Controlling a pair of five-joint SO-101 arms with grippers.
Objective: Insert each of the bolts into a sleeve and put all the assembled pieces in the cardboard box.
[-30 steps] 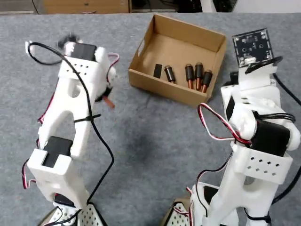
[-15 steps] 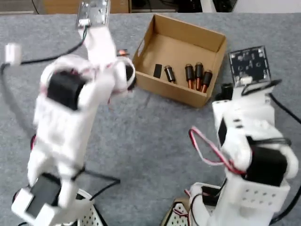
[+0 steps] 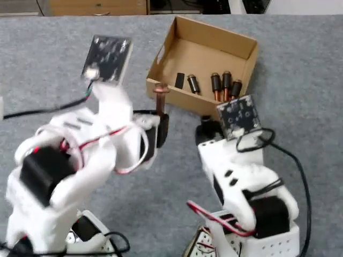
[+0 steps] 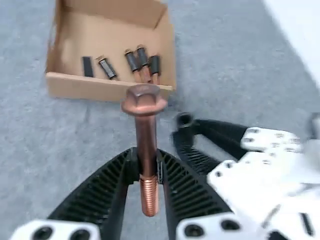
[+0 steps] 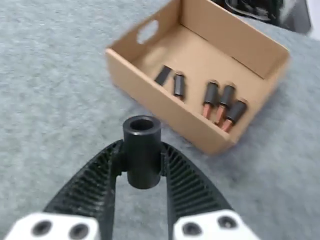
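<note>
Left wrist view: bolt [image 4: 144, 125] and sleeve [image 5: 143, 165] both gripped, not yet mated.
My left tool [image 4: 146, 157] was clamped on the bolt's smooth shank, near the cardboard box [image 4: 100, 87]; my right tool [image 5: 142, 150] pinched the black sleeve, its bore showing. I judged the axes needed lining up first, then a slow straight push, since any tilt could jam the thread at the rim.

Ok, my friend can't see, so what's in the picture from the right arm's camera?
The right gripper is shut on a black sleeve, its open hole showing. Beyond it, on the grey table, the cardboard box has several assembled pieces lying inside.
</note>
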